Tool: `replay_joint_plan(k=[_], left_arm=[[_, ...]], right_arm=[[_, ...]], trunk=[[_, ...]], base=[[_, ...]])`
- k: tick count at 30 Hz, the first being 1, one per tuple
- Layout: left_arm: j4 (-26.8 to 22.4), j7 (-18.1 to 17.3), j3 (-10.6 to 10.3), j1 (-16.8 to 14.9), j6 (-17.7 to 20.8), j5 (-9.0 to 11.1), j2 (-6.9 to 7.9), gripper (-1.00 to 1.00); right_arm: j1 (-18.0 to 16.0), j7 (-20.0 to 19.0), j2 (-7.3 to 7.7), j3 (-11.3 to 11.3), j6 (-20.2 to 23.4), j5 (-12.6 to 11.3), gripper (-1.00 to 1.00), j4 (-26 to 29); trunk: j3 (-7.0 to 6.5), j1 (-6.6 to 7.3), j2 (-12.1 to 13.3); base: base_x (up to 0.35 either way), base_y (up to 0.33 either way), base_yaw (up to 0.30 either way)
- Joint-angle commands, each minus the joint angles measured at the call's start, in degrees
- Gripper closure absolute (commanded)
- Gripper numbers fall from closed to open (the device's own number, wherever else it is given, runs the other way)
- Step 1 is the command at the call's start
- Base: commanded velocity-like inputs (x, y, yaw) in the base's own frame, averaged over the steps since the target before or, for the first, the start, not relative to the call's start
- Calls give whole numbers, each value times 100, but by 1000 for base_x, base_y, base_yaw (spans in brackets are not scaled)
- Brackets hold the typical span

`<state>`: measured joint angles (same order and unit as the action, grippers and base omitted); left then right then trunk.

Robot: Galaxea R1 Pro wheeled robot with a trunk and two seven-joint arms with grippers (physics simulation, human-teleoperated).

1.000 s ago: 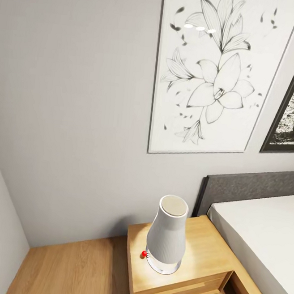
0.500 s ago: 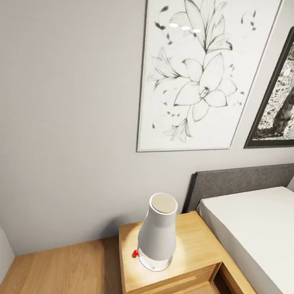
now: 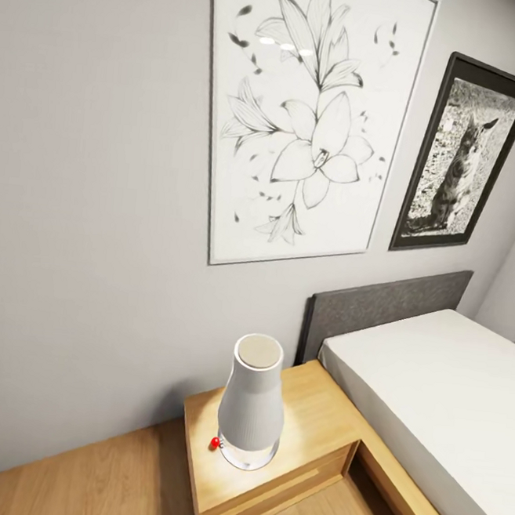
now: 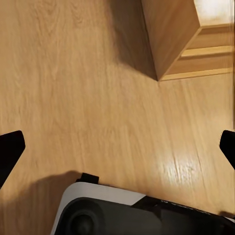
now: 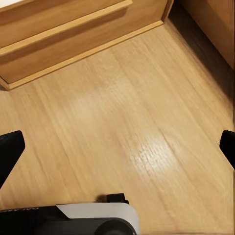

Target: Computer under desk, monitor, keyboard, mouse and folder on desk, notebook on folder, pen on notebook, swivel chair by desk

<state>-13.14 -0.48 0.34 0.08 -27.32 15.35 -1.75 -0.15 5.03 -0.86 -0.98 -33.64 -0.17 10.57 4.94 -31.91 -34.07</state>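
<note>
None of the task's things is in sight; I face a grey bedroom wall. In the left wrist view my left gripper point(image 4: 117, 147) is open, its black fingertips point(image 4: 10, 149) far apart over bare wooden floor, with nothing between them. In the right wrist view my right gripper point(image 5: 117, 147) is open too, its fingertips point(image 5: 10, 147) spread wide above the floor and holding nothing.
A light wooden bedside cabinet point(image 3: 310, 444) stands ahead with a white ribbed lamp point(image 3: 251, 406) on it. A white bed point(image 3: 448, 402) with a grey headboard point(image 3: 387, 305) lies to the right. A flower picture point(image 3: 302, 120) and a cat picture point(image 3: 460, 155) hang on the wall. The cabinet's corner point(image 4: 169, 44) is near my left gripper.
The whole head view has shifted left as the camera turned right: the whole cat picture and more of the bed have come into sight. Nothing in the room has moved.
</note>
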Motion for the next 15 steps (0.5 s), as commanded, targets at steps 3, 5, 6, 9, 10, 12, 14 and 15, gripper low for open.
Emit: replay_joint_plan(k=[3, 5, 6, 9, 10, 12, 14, 15], left_arm=[[-5, -5, 1, 1, -10, 23, -1, -100], [-5, -5, 1, 1, -10, 25, -1, -100], [-5, -5, 1, 1, -10, 26, 0, -100], [-4, -5, 4, 1, -10, 28, 0, -100], [-4, -5, 6, 1, -10, 29, 0, -100], [-4, -5, 8, 1, -10, 29, 0, -100], [-4, -5, 9, 1, -10, 30, -2, -100], [-4, -5, 9, 1, -10, 30, -3, -100]], right_arm=[[-2, 9, -2, -8, -11, -1, -100, 4], [-1, 8, -2, -8, -11, -1, -100, 2], [-1, 8, -2, -8, -11, -1, -100, 3], [1, 7, -2, -8, -11, 2, -100, 3], [0, 7, -2, -8, -11, 3, -100, 4], [-1, 7, -2, -8, -13, 5, -100, 5], [-2, 7, -2, -8, -17, 10, -100, 1], [0, 9, -2, -8, -17, 11, -100, 0]], trunk=[[9, -2, -8], [9, -2, -8], [9, -2, -8], [9, -2, -8], [9, -2, -8], [9, -2, -8], [9, -2, -8], [9, -2, -8]], base=[[0, 0, -259], [0, 0, -259], [0, 0, -259], [0, 0, -218], [0, 0, -130], [0, 0, -93], [0, 0, -44], [0, 0, -27]])
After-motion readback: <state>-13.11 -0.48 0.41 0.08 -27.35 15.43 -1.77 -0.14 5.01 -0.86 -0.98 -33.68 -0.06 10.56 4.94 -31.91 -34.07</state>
